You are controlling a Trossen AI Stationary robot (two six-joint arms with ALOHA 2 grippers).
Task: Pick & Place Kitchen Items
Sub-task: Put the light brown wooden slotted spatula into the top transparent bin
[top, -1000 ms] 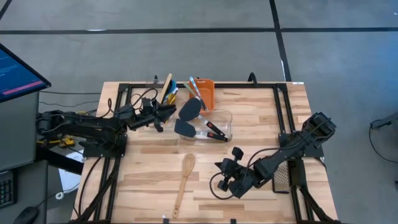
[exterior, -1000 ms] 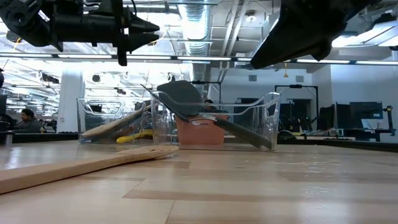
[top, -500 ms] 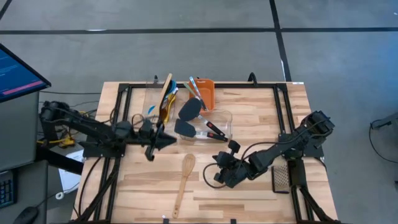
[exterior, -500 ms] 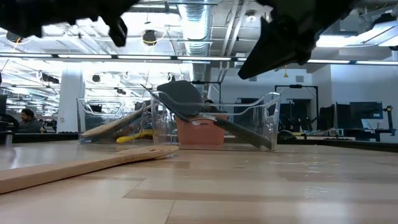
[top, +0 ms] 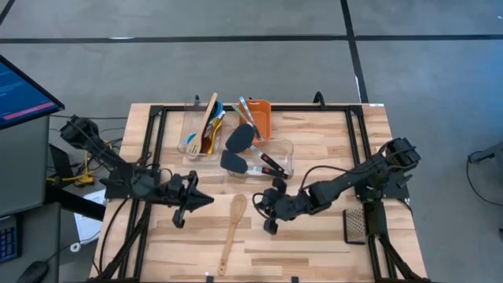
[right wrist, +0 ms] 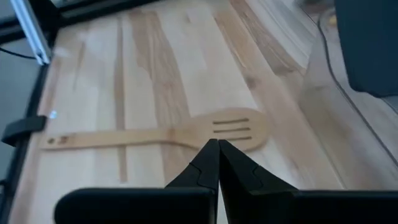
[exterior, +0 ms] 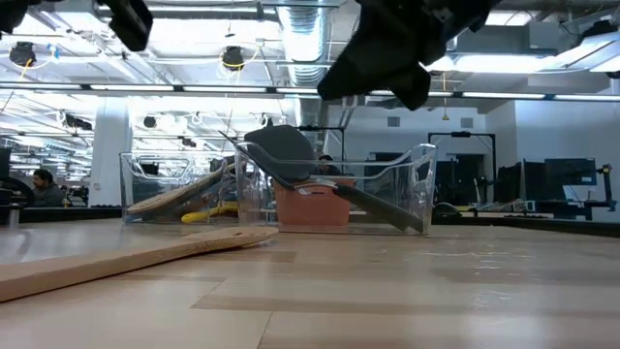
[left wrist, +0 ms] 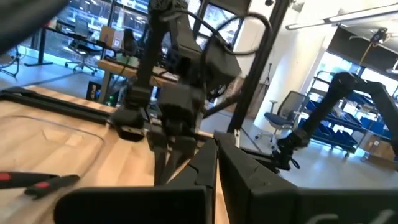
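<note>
A wooden slotted spatula (top: 231, 233) lies flat on the table, its head (right wrist: 233, 129) toward the far side and its handle toward the near edge. My left gripper (top: 207, 200) hovers shut just left of the head, pointing toward the table's right. My right gripper (top: 258, 203) hovers shut just right of the head, slanting down toward it. Neither holds anything. More utensils stand in a clear tub (top: 201, 135) at the far left. Black turners (top: 236, 149) lie in a second clear tub (top: 283, 157).
An orange bin (top: 261, 118) with utensils stands at the far edge behind the tubs. A dark mesh object (top: 356, 226) lies near the right arm's base. Black frame rails run along the table's left, right and far sides. Bare wood lies around the spatula.
My left gripper has swung from beside the far tubs toward the near edge and now hangs left of the spatula's head. My right gripper has moved toward the table's left, closer to that head. The spatula has stayed put.
</note>
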